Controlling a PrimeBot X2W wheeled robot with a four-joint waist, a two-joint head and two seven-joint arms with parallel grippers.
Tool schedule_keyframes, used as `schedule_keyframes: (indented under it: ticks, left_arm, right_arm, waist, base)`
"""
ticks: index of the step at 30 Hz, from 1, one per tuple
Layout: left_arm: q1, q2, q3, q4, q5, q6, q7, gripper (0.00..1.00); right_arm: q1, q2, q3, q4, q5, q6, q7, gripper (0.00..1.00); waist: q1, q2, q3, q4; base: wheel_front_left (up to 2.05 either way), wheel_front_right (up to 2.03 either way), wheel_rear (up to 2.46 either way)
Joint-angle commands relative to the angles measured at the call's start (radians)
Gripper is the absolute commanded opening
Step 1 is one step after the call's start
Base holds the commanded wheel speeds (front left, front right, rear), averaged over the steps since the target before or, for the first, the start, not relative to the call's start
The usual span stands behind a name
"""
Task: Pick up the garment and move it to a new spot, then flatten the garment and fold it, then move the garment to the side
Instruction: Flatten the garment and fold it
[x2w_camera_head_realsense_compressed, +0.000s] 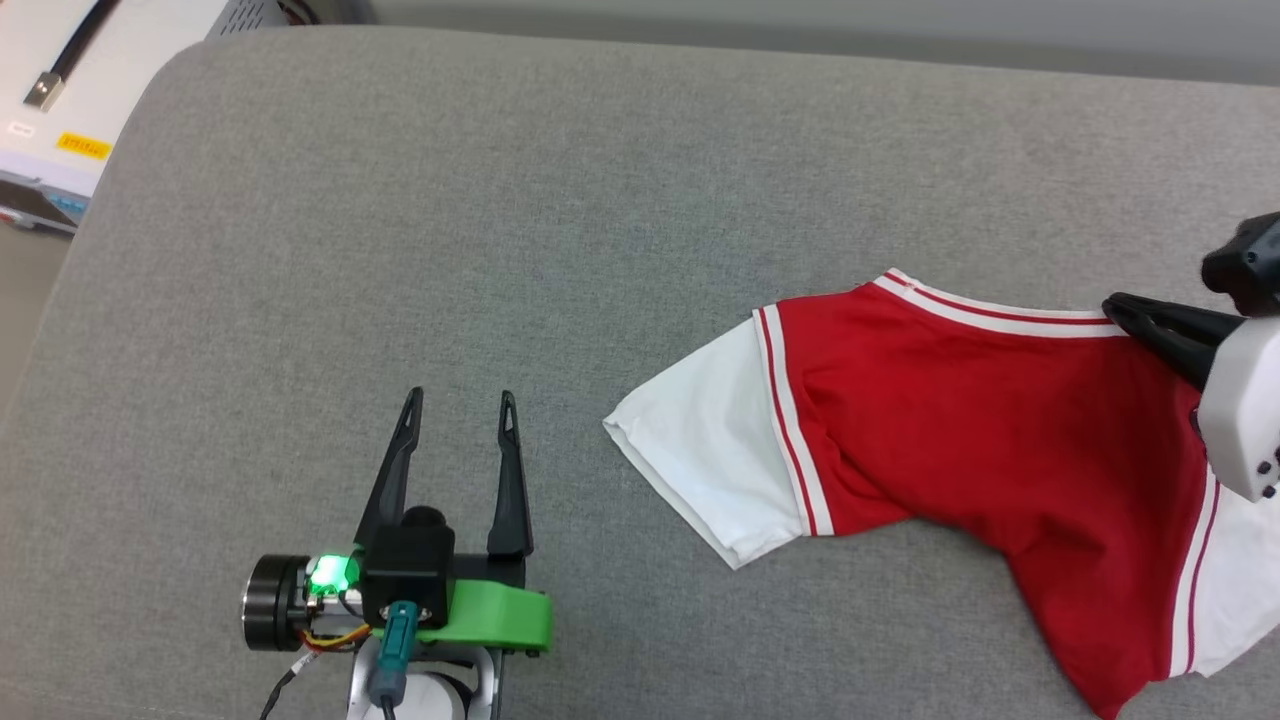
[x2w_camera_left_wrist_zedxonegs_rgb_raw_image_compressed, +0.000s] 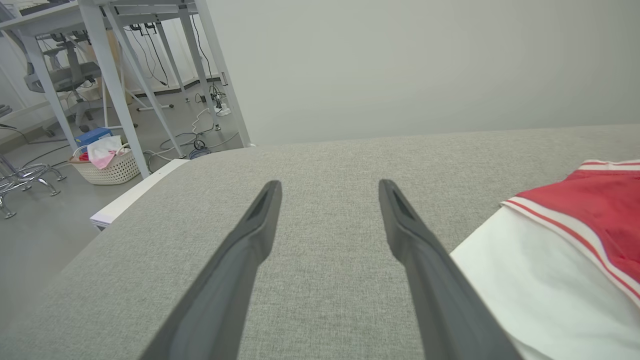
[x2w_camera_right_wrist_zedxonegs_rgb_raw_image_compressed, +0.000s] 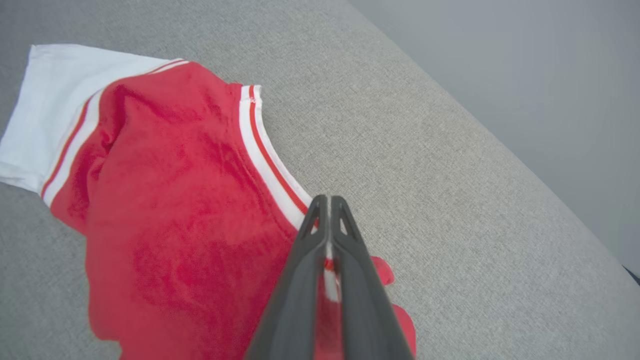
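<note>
The garment (x2w_camera_head_realsense_compressed: 960, 420), a red T-shirt with white sleeves and striped trim, lies rumpled on the grey cushion at the right of the head view. My right gripper (x2w_camera_head_realsense_compressed: 1125, 308) is shut on the garment's striped collar edge; in the right wrist view the closed fingers pinch that trim (x2w_camera_right_wrist_zedxonegs_rgb_raw_image_compressed: 327, 240), with red cloth (x2w_camera_right_wrist_zedxonegs_rgb_raw_image_compressed: 175, 210) spread to their left. My left gripper (x2w_camera_head_realsense_compressed: 462, 402) stands open over bare cushion, left of the white sleeve (x2w_camera_head_realsense_compressed: 710, 455). In the left wrist view its gripper (x2w_camera_left_wrist_zedxonegs_rgb_raw_image_compressed: 330, 192) is spread wide and the sleeve (x2w_camera_left_wrist_zedxonegs_rgb_raw_image_compressed: 525, 280) lies just right of it.
The grey cushioned surface (x2w_camera_head_realsense_compressed: 500, 200) stretches wide to the left and far side. A white unit (x2w_camera_head_realsense_compressed: 60, 90) stands past its far left corner. The left wrist view shows table legs (x2w_camera_left_wrist_zedxonegs_rgb_raw_image_compressed: 115, 85), a basket (x2w_camera_left_wrist_zedxonegs_rgb_raw_image_compressed: 107, 165) and cables on the floor beyond the cushion's edge.
</note>
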Motion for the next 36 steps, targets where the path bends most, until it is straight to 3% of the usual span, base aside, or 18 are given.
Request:
schedule_keyframes:
  ticks: [1, 10, 17, 21, 28, 36]
  left_arm:
    - [0.013, 0.005, 0.007, -0.002, -0.007, -0.003, 0.001, 1.00]
    - [0.071, 0.006, 0.032, -0.013, -0.008, -0.007, 0.001, 1.00]
    - [0.063, -0.001, 0.027, -0.016, -0.001, -0.019, 0.001, 1.00]
    - [0.040, -0.008, 0.017, -0.019, -0.001, -0.024, 0.001, 1.00]
    - [-0.009, -0.024, -0.006, -0.018, -0.008, -0.021, 0.001, 1.00]
    - [-0.086, -0.034, -0.049, -0.019, -0.012, -0.006, 0.001, 1.00]
  right_arm:
    - [0.034, -0.013, -0.030, -0.017, -0.003, -0.001, -0.021, 0.00]
    - [0.274, -0.087, -0.342, -0.124, -0.049, -0.001, -0.064, 0.00]
    - [0.408, -0.059, -0.600, -0.220, -0.122, -0.001, 0.038, 0.00]
    - [0.428, -0.037, -0.688, -0.263, -0.166, -0.001, 0.105, 0.00]
    - [0.318, -0.005, -0.689, -0.256, -0.190, -0.001, 0.215, 0.00]
    - [0.084, 0.063, -0.526, 0.041, -0.219, -0.001, 0.285, 0.00]
  waist:
    - [-0.0001, 0.0000, -0.061, -0.045]
    - [-0.0001, 0.0000, -0.110, -0.089]
    - [-0.0001, 0.0000, -0.097, -0.089]
    - [-0.0001, 0.0000, -0.067, -0.069]
    - [-0.0001, 0.0000, 0.031, -0.022]
    - [-0.0001, 0.0000, 0.143, 0.039]
  base:
    - [0.00, 0.00, 0.00]
    - [0.00, 0.00, 0.00]
    - [0.00, 0.00, 0.00]
    - [0.00, 0.00, 0.00]
    - [0.00, 0.00, 0.00]
    - [0.00, 0.00, 0.00]
